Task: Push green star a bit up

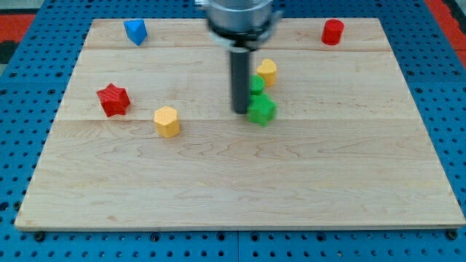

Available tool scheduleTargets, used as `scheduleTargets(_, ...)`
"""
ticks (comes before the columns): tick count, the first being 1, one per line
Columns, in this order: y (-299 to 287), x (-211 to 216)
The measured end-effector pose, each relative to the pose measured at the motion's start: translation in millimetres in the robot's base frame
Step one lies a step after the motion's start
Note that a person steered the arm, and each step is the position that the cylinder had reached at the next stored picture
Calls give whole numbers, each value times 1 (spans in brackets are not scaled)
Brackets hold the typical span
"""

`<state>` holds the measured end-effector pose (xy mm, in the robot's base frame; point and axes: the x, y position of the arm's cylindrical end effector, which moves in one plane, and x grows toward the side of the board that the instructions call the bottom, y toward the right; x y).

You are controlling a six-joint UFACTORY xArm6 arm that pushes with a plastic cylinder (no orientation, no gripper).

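The green star (262, 110) lies near the middle of the wooden board (240, 182). A second green block (257, 84) sits just above it, partly hidden by my rod; its shape is unclear. A yellow block (267, 71) sits just above and right of that. My tip (241, 111) rests on the board right at the green star's left side, touching or nearly touching it.
A yellow hexagon block (167, 121) lies left of the tip. A red star (113, 100) is farther left. A blue block (135, 31) sits at the top left and a red cylinder (333, 32) at the top right.
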<state>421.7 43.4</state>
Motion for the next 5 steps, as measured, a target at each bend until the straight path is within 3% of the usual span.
scheduleTargets(1,69,0)
scheduleTargets(2,30,48)
scheduleTargets(4,125,11)
scheduleTargets(5,162,26)
